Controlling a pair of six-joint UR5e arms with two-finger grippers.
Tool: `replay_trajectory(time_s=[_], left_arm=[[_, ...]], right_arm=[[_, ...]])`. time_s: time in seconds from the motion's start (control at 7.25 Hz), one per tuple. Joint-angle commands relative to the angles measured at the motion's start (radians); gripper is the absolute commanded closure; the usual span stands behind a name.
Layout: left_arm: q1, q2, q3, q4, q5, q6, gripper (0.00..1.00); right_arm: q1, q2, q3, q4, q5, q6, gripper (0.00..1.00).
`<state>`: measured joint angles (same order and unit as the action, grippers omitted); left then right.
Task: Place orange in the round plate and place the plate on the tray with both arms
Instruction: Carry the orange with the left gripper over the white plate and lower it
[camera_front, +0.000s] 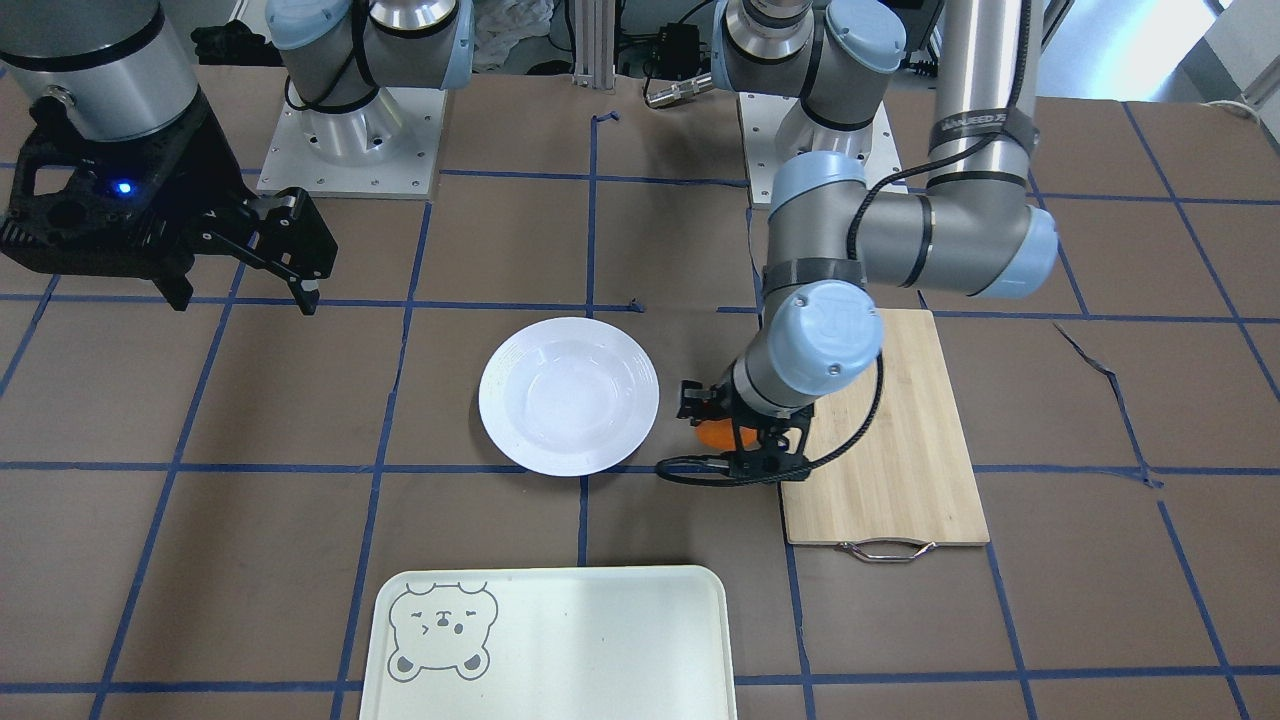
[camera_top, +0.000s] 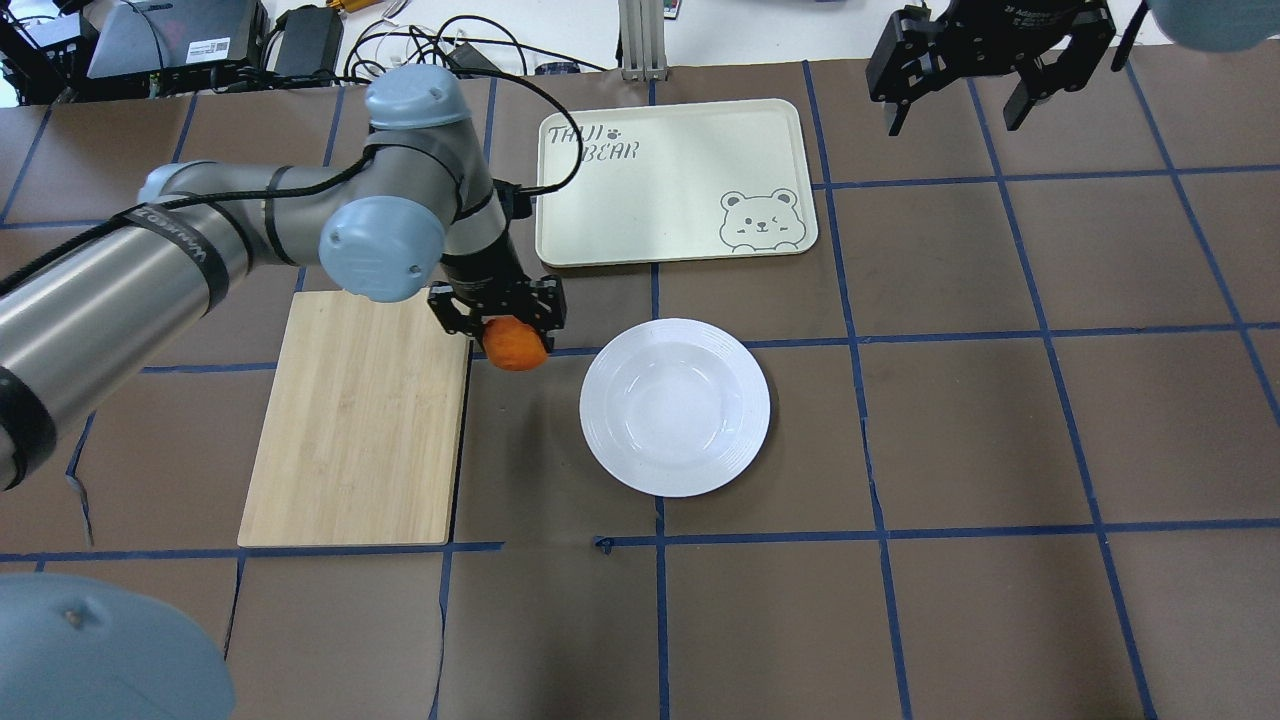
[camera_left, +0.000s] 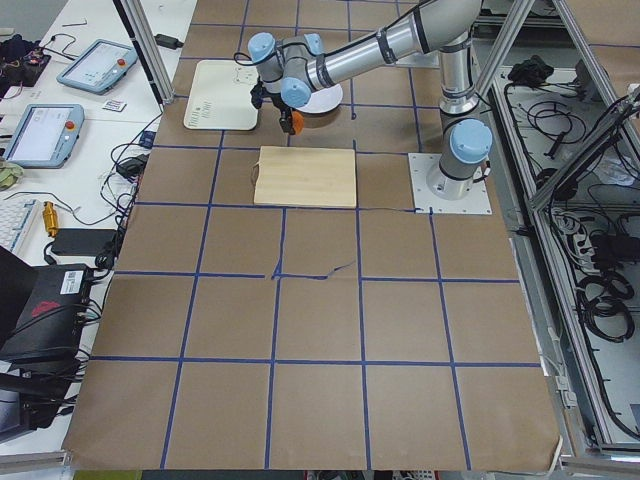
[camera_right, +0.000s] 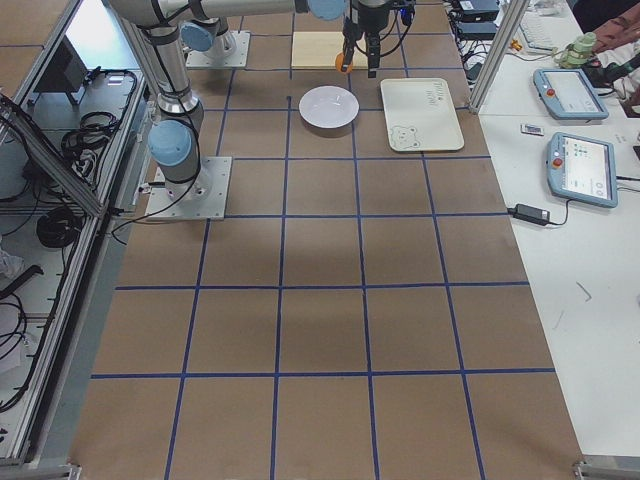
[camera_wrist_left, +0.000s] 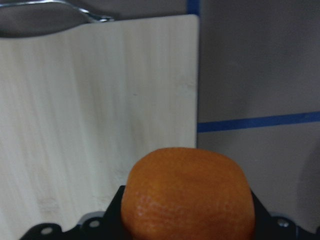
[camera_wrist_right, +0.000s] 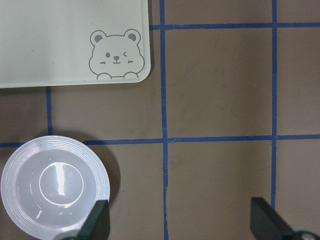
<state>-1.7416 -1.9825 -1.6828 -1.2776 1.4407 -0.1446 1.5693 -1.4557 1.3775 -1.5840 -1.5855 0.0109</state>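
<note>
My left gripper (camera_top: 512, 335) is shut on the orange (camera_top: 514, 344), held above the table between the bamboo board and the round plate (camera_top: 675, 405). The left wrist view shows the orange (camera_wrist_left: 187, 192) close up over the board's edge. The white plate (camera_front: 568, 395) lies empty in the middle of the table. The pale tray (camera_top: 672, 180) with its bear drawing lies beyond the plate, also empty. My right gripper (camera_top: 988, 85) hangs open, high over the far right of the table, away from everything; its wrist view shows the plate (camera_wrist_right: 52, 187) and tray (camera_wrist_right: 70, 42) off to the left.
A bamboo cutting board (camera_top: 360, 420) with a metal handle (camera_front: 885, 550) lies on the left side under my left arm. Blue tape lines grid the brown table. Cables and devices crowd the far edge (camera_top: 300, 40).
</note>
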Motion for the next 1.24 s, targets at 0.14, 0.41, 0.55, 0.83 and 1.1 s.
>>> replay_trajectory(time_s=[0.14, 0.41, 0.55, 0.83, 1.1], left_arm=[[-0.189, -0.041, -0.003, 0.05, -0.089, -0.208, 0.95], [-0.217, -0.07, -0.011, 0.107, -0.088, -0.24, 0.52], [-0.217, -0.081, -0.011, 0.109, -0.079, -0.243, 0.01], [-0.199, -0.041, 0.012, 0.107, -0.071, -0.245, 0.0], [-0.095, 0.014, 0.101, -0.018, -0.031, -0.227, 0.0]], right_arm=[[-0.002, 0.0, -0.012, 0.01, -0.017, -0.008, 0.0], [0.0, 0.001, -0.012, 0.015, -0.001, 0.0, 0.0], [-0.003, 0.001, 0.0, 0.013, 0.001, -0.009, 0.0], [-0.014, 0.05, 0.005, 0.013, 0.115, -0.005, 0.0], [-0.027, 0.081, 0.09, -0.003, 0.171, -0.003, 0.01]])
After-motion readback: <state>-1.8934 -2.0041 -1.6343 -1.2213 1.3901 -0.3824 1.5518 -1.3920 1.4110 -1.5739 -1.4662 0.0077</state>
